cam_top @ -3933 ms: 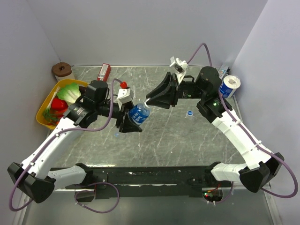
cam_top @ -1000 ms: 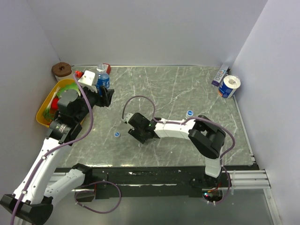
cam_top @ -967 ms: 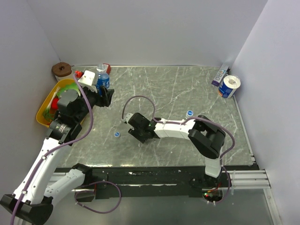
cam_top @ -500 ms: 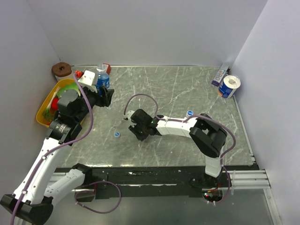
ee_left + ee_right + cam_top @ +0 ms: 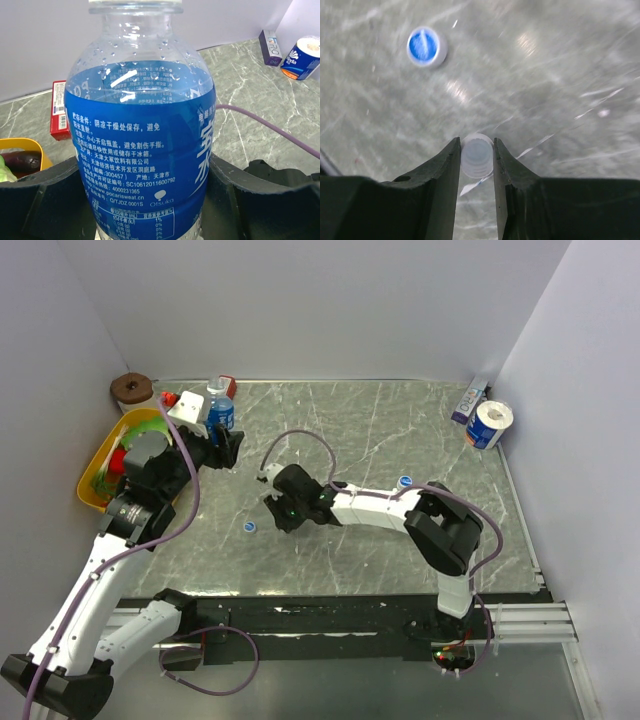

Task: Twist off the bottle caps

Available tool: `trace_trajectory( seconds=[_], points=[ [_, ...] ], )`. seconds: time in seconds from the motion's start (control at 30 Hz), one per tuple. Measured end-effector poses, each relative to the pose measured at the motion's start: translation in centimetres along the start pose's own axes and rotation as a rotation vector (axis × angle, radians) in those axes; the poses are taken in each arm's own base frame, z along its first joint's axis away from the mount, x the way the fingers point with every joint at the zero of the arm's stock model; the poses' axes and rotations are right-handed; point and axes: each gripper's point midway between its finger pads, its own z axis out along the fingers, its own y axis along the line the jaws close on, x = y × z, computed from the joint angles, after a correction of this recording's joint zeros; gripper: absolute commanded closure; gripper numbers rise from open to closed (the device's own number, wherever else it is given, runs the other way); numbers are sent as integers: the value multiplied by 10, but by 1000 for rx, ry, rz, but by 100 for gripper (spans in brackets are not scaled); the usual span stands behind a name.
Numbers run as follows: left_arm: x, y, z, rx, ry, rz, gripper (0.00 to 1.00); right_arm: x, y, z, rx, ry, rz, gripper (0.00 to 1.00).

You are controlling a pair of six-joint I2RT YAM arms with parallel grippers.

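My left gripper (image 5: 224,440) is shut on a clear bottle with a blue label (image 5: 219,411), holding it upright at the back left. In the left wrist view the bottle (image 5: 142,135) fills the frame between the fingers, and its neck is open with no cap. My right gripper (image 5: 273,511) is low over the middle of the table, shut on a white cap (image 5: 477,156) by its sides. A blue-topped cap (image 5: 249,527) lies just ahead of it and also shows in the right wrist view (image 5: 423,46). Another cap (image 5: 405,482) lies to the right. No other bottles are in view.
A yellow bowl (image 5: 90,465) of vegetables sits at the left edge, with a brown roll (image 5: 130,390) behind it. A red box (image 5: 59,110) lies behind the bottle. A toilet roll (image 5: 490,425) and a small box (image 5: 470,399) stand at the back right.
Both arms held the bottle mid-table; since then the left carried it to the back left and the right dropped low. In the last second the right gripper shifted back and left.
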Motion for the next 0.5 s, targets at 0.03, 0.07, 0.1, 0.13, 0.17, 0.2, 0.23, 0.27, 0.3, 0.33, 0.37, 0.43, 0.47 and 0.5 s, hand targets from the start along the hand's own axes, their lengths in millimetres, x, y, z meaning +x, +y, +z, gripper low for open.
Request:
trace_trajectory(
  seconds=[0.03, 0.07, 0.1, 0.13, 0.17, 0.2, 0.23, 0.27, 0.3, 0.33, 0.37, 0.43, 0.47, 0.5],
  points=[
    [0, 0, 0, 0, 0, 0, 54, -7, -2, 0, 20, -16, -6, 72],
    [0, 0, 0, 0, 0, 0, 54, -13, -3, 1, 36, -29, -12, 72],
    [0, 0, 0, 0, 0, 0, 54, -18, -3, 2, 50, -40, -23, 71],
    [0, 0, 0, 0, 0, 0, 54, -22, -2, 3, 59, -47, -31, 71],
    [1, 0, 0, 0, 1, 0, 54, -25, -1, 4, 67, -54, -42, 70],
    [1, 0, 0, 0, 2, 0, 54, -26, 1, 5, 73, -57, -52, 70],
    [1, 0, 0, 0, 2, 0, 54, -26, 4, 7, 77, -55, -61, 70],
    [2, 0, 0, -1, 3, 0, 54, -25, 6, 9, 80, -52, -69, 68],
    [1, 0, 0, 0, 3, 0, 54, -24, 6, 10, 87, -43, -75, 68],
    [1, 0, 0, 0, 3, 0, 54, -22, 7, 12, 94, -35, -83, 67],
    [1, 0, 0, 0, 3, 0, 54, -21, 7, 14, 99, -29, -89, 67],
    [1, 0, 0, 0, 2, 0, 54, -18, 8, 19, 112, -15, -104, 66],
    [1, 0, 0, 0, 2, 0, 54, -15, 8, 21, 119, -5, -109, 66],
    [1, 0, 0, -1, 1, 0, 54, -12, 7, 23, 125, 4, -112, 66]
  ],
)
